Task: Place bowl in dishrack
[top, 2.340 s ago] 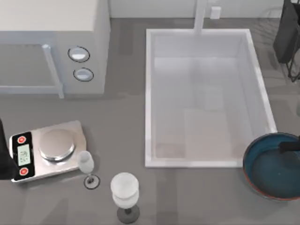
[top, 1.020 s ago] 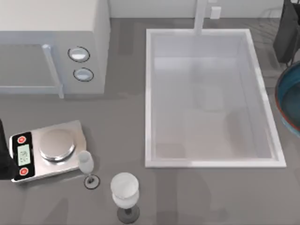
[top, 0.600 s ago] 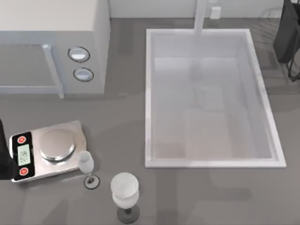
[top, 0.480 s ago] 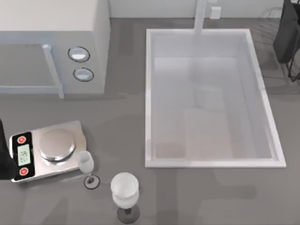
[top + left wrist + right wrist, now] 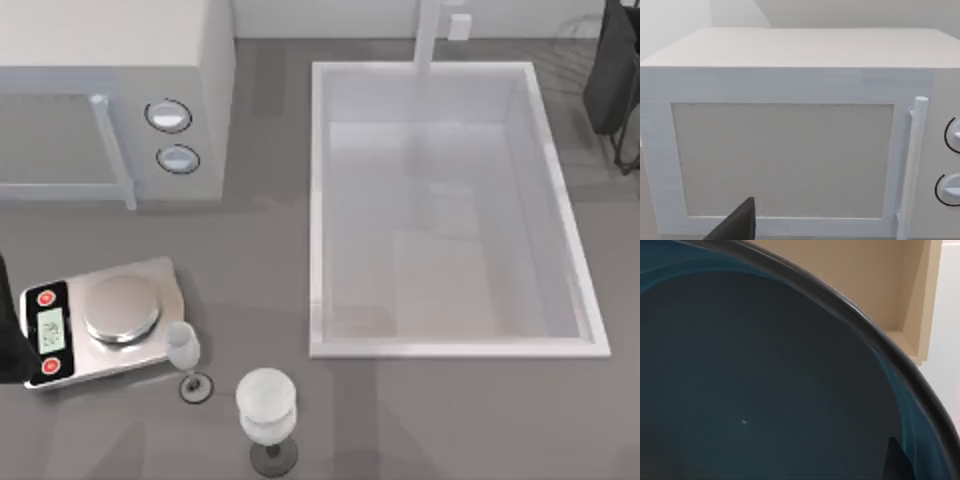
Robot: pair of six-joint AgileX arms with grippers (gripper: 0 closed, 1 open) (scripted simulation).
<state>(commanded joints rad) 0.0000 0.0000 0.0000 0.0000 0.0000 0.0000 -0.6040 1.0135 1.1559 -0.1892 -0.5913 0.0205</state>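
Observation:
The bowl (image 5: 765, 380) takes up most of the right wrist view, with its glossy teal inside and dark rim seen from close up. My right gripper (image 5: 902, 467) is shut on its rim, and one dark fingertip (image 5: 896, 460) lies over the inner wall. My right arm (image 5: 612, 70) is out of the top view. The dishrack (image 5: 575, 28) is a set of faint curved grey wires around a dark fixed part at the table's far right corner. My left arm (image 5: 5, 340) rests at the table's left edge beside the scale.
A white sink basin (image 5: 450, 75) with a tap fills the middle right. The microwave (image 5: 110, 90) stands at the far left. A scale (image 5: 100, 320) and two wine glasses (image 5: 185, 350) (image 5: 266, 405) stand at the front left.
The bowl rose from the table's front right, travelled along the right edge toward the back and left the top view. The left arm has stayed put.

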